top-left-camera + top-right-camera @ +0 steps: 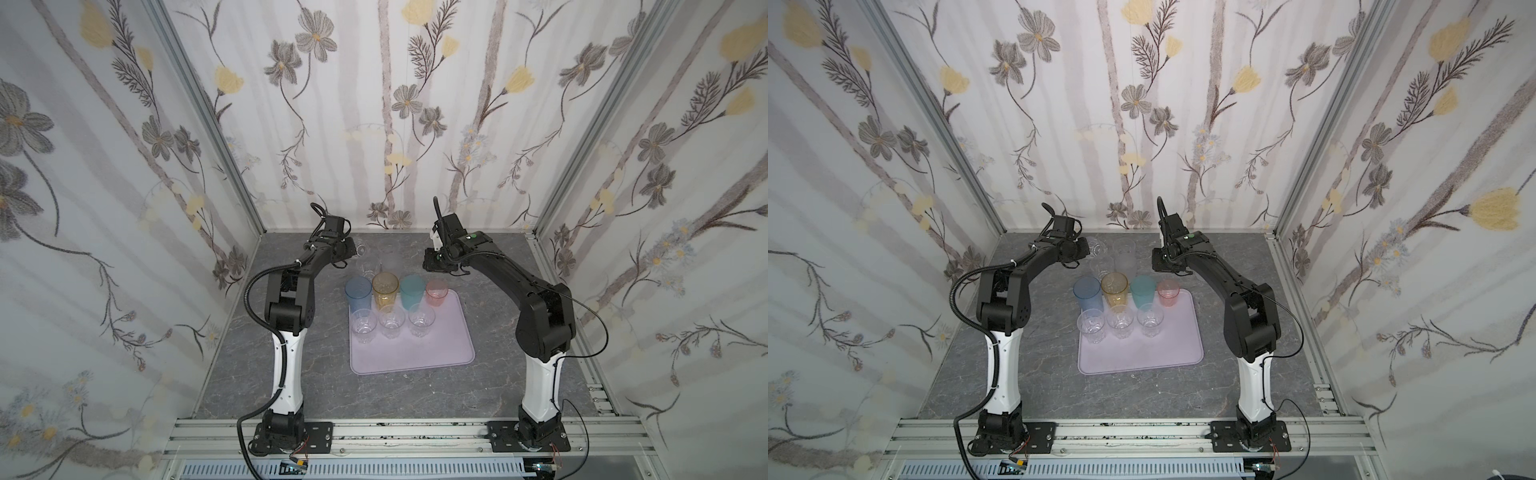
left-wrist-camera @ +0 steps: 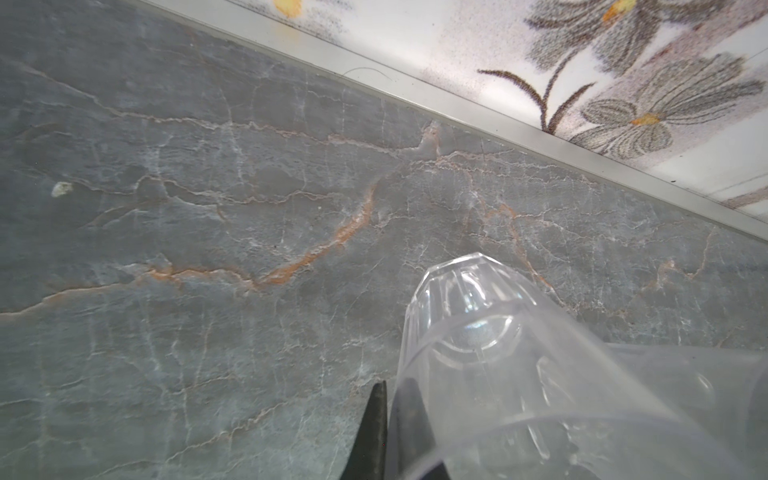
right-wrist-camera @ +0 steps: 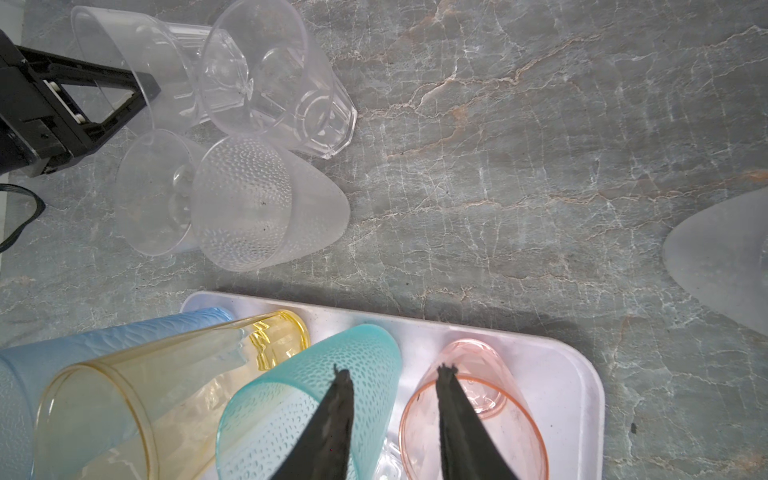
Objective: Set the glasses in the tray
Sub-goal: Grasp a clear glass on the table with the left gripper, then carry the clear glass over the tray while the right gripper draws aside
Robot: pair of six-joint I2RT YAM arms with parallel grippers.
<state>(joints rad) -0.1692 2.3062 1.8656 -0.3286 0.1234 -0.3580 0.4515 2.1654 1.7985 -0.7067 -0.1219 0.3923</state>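
The left hand pinches a clear tumbler's wall behind the tray, and should lift it clear of the neighbouring glasses, keep it upright and set it on the tray's bare near half, while the right hand hovers part-open and empty.

Soft even light; faint shadows; warped edges.

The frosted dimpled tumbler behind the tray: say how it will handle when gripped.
The frosted tumbler looks thin-walled and see-through, so it is probably light and slightly squeezable. Its base is narrower than its mouth, so a high push may tip it. The dimpled wall likely resists slipping.
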